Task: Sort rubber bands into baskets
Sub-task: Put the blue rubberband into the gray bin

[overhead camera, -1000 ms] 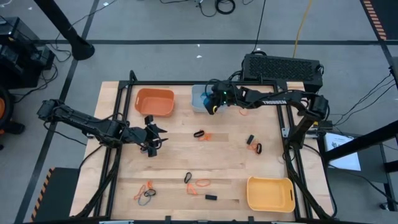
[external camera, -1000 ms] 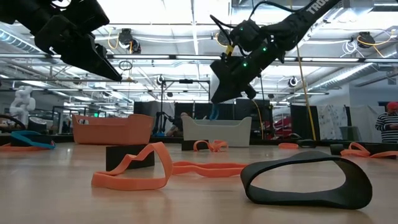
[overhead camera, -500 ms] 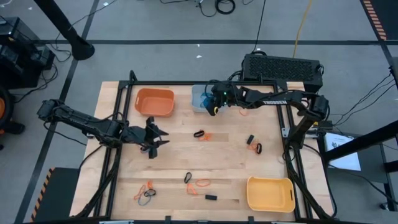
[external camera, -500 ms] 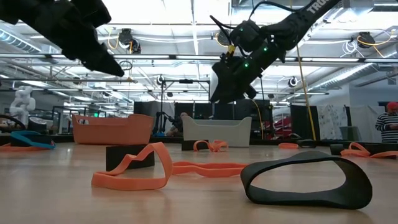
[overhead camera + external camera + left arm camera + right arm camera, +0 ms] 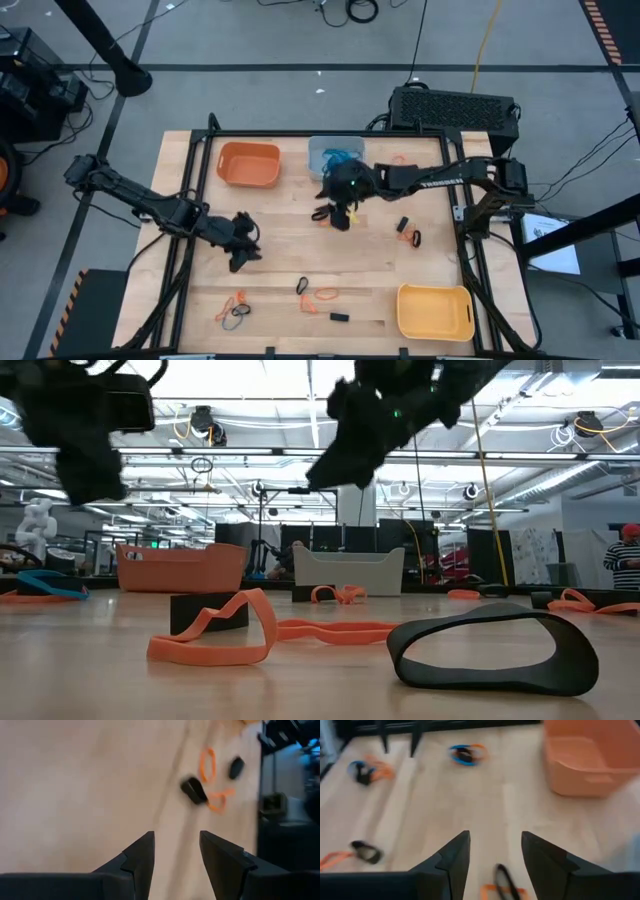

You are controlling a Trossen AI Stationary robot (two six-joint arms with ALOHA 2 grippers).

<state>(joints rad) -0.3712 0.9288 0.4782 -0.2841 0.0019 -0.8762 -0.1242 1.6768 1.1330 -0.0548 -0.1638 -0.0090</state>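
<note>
Right gripper (image 5: 345, 213) (fingers apart, empty) hangs just beside the black band (image 5: 320, 215), nearer than the left gripper (image 5: 243, 254), also open.

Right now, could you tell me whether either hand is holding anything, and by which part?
Nothing is held. The left hand and the right hand are both open, with only bare table showing between the left fingers, and a black and an orange band on the table between the right fingers.

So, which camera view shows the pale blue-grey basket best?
The high view shows it best: the pale blue-grey basket is seen from above, with blue bands inside. The low view shows only its side wall, far back on the table. The left wrist view doesn't show it; the right wrist view shows only a bit of it at the right edge, besides the orange basket.
</note>
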